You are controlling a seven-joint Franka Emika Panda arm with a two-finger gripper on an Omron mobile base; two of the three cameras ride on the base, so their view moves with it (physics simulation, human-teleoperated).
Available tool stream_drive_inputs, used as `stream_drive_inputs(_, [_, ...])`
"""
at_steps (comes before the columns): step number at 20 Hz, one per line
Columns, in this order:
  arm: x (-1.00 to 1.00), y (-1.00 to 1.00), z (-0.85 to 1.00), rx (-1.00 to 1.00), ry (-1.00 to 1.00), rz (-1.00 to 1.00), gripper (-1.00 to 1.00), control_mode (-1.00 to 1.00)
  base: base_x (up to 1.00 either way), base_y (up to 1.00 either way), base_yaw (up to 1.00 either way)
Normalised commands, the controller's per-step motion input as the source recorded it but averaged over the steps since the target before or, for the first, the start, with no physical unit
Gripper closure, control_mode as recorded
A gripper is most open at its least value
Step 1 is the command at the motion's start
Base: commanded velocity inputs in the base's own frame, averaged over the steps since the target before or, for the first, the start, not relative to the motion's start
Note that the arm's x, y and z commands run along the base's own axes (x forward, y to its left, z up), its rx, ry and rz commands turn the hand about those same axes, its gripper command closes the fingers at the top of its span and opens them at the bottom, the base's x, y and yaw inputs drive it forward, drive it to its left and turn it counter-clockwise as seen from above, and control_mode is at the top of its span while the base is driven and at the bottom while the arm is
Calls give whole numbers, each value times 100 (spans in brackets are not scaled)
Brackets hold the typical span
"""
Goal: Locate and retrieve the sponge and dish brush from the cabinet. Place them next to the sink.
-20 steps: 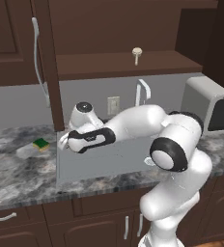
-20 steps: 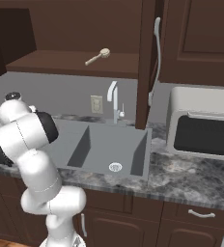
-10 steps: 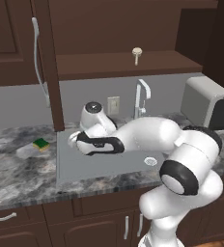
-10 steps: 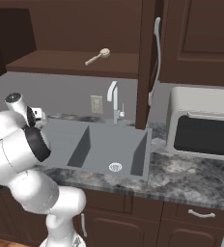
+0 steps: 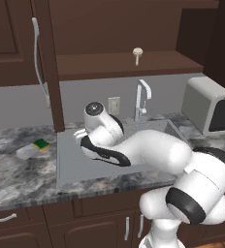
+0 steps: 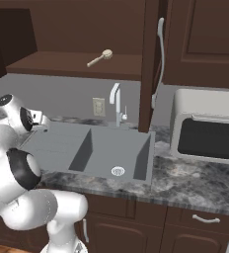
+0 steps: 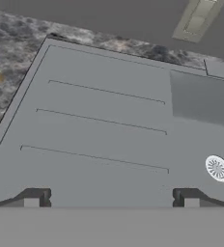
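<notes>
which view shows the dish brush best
The right base view: the dish brush lies side-on on the cabinet shelf, head and handle both clear. The left base view shows it end-on and foreshortened.

sponge point(image 5: 40, 144) on counter left of sink point(image 5: 66, 167); dish brush point(image 5: 137, 54) on shelf above.

dish brush point(image 6: 101, 57) lying on cabinet point(image 6: 77, 65) shelf | sink point(image 6: 94, 150) below

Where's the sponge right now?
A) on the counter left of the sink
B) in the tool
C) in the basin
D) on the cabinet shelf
A: the sponge lies on the stone counter beside the sink's left edge, apart from the open tool.
</notes>
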Motion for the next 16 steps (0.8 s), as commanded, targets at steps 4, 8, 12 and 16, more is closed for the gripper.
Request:
stream_drive_inputs(4, [-37, -41, 39, 1, -3, -15, -100, -100, 0, 0, 0])
stream_drive_inputs(8, [-49, -44, 36, 2, -4, -13, -100, -100, 0, 0, 0])
stream_drive_inputs(12, [-50, -36, 38, 4, -11, -14, -100, -100, 0, 0, 0])
stream_drive_inputs(16, [-42, -26, 40, 6, -18, -13, -100, -100, 0, 0, 0])
